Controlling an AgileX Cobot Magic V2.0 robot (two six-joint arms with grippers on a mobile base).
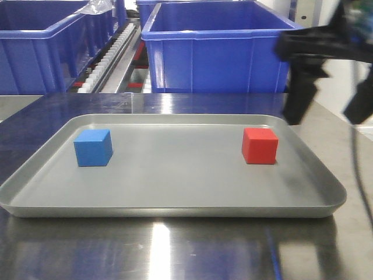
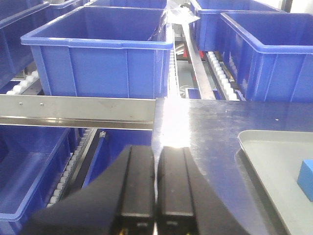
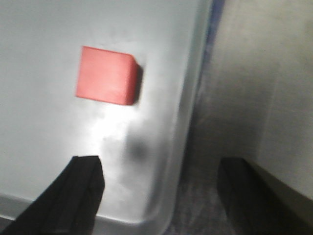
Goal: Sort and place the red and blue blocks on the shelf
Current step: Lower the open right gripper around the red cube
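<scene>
The red block (image 1: 260, 146) rests at the right of the grey tray (image 1: 175, 209), and the blue block (image 1: 93, 147) at its left. My right gripper (image 1: 329, 111) hangs open above the tray's far right corner, behind and right of the red block. The right wrist view shows the red block (image 3: 106, 76) ahead of the open right gripper (image 3: 159, 169), whose fingers straddle the tray's rim (image 3: 188, 127). My left gripper (image 2: 156, 149) is shut on nothing, over the table's left edge; the blue block (image 2: 305, 178) shows at the far right. The shelf (image 2: 73, 110) stands beyond it.
Large blue bins (image 1: 215, 49) sit on the shelf's roller tracks (image 1: 108, 58) behind the tray. More bins (image 2: 98, 54) fill the upper tier, and another bin (image 2: 24, 171) the tier below. The steel tabletop (image 1: 175, 251) carries the tray.
</scene>
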